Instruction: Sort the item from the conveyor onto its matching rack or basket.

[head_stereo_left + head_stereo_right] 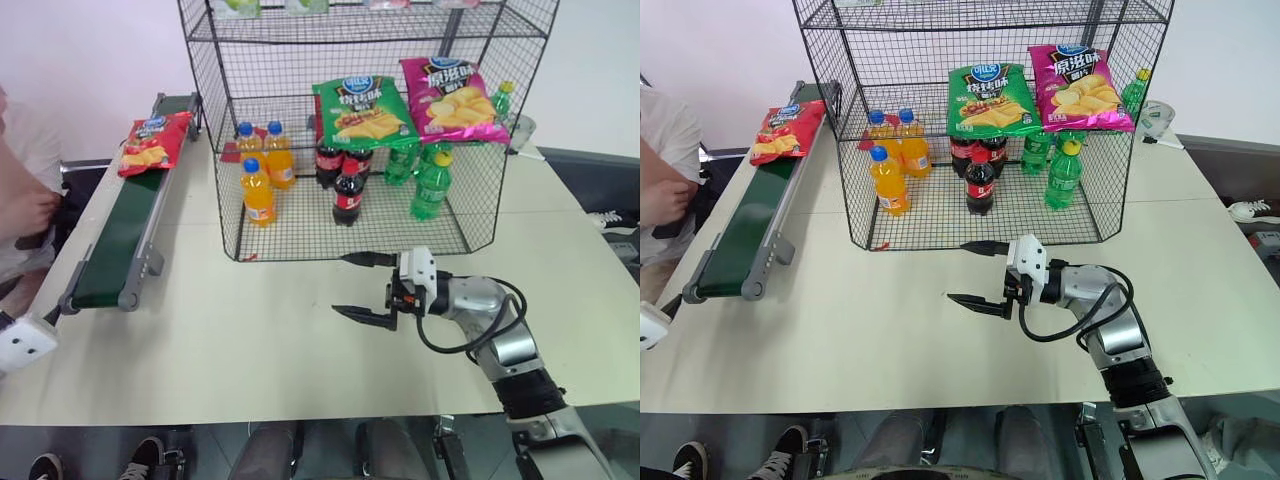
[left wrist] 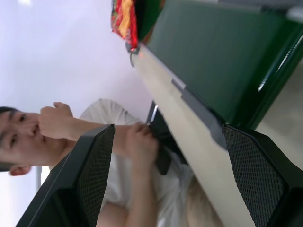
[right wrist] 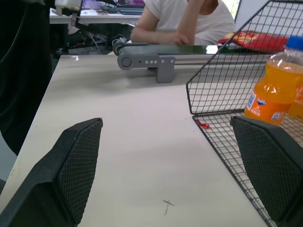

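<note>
Right gripper [image 1: 360, 286] — released, level, pointing left over table [image 1: 250, 330]; left gripper [image 2: 165, 179] released.

A red chip bag [image 1: 155, 142] with a blue oval logo and yellow chips lies on the dark green, grey-railed conveyor [image 1: 128, 232]. At twelve o'clock, the black wire rack [image 1: 360, 130] holds green [image 1: 362, 111] and magenta bags [image 1: 452, 100] and orange bottles [image 1: 257, 191].

Glossy crinkled foil chip bag [image 1: 154, 142] – matt rubbery conveyor belt [image 1: 120, 238], black wire rack [image 1: 300, 60].
</note>
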Controlling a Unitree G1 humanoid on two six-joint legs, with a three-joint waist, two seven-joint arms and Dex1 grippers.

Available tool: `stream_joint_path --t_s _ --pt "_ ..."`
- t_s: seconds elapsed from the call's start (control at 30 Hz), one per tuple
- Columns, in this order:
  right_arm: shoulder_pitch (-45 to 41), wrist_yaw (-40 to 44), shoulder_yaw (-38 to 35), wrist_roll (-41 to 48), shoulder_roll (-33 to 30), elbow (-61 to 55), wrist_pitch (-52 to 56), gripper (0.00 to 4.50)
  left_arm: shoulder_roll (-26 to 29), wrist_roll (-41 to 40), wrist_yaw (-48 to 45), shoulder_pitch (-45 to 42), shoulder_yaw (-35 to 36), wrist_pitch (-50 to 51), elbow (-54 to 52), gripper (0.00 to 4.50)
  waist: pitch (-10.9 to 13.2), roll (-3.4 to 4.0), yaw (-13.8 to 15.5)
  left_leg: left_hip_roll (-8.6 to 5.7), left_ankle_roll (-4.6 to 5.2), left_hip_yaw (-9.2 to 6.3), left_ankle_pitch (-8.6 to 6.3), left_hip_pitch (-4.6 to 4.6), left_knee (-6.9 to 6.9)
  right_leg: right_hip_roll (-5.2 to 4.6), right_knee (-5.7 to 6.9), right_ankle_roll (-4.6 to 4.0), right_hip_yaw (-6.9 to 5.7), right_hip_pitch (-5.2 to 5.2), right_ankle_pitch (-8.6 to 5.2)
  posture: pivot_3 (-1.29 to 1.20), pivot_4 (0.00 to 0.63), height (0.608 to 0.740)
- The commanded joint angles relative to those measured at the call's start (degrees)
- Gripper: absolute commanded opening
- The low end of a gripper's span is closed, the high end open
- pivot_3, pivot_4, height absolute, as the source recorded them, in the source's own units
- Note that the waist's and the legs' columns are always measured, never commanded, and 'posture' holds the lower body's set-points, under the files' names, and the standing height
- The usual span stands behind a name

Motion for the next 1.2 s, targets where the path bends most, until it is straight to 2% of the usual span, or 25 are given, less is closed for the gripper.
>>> stream_joint_path --t_s 0.03,0.43,0.77,1.0,1.2 --pt "-1.0 1.7 -0.2 0.5 -0.6 -0.4 -0.4 4.5 1.6 2.2 4.8 -1.4 -2.4 -2.1 1.1 3.77 0.0 0.0 -0.1 0.0 0.0 0.0 0.0 0.0 0.0 0.0 0.0 0.0 0.0 0.0 0.0 0.0 0.15 0.739" --pt "-1.8 0.1 -0.7 0.4 0.4 -0.5 -0.1 4.5 5.6 4.1 10.9 -2.8 -9.1 -5.0 6.1 3.77 0.0 0.0 -0.6 0.01 0.0 0.01 0.0 0.0 -0.05 0.01 0.02 0.01 0.0 -0.03 0.01 0.0 0.15 0.739" --pt "-0.9 0.3 -0.8 1.0 -0.3 -2.0 0.5 4.5 5.8 3.1 11.7 -3.5 -11.3 -5.3 7.0 3.77 0.0 -0.01 -0.5 0.01 0.0 0.01 0.0 0.0 -0.02 0.02 0.04 0.01 0.0 -0.03 0.01 0.0 0.15 0.739" --pt "-1.1 2.3 -0.4 2.3 -0.3 -3.3 1.3 4.5 5.6 3.7 13.7 1.4 -10.5 -5.2 3.8 3.77 0.0 -0.01 -1.3 0.01 0.0 0.01 0.0 0.0 -0.04 0.02 0.04 0.02 0.01 -0.02 0.01 0.0 0.15 0.739" --pt "-2.0 3.0 -0.4 2.3 0.2 -2.4 1.8 4.5 3.7 4.2 16.7 5.6 -8.8 -0.9 -1.6 3.77 0.0 -0.01 -1.3 0.02 0.0 0.01 0.0 0.0 -0.05 0.02 0.04 0.02 0.01 -0.02 0.01 0.0 0.15 0.739"
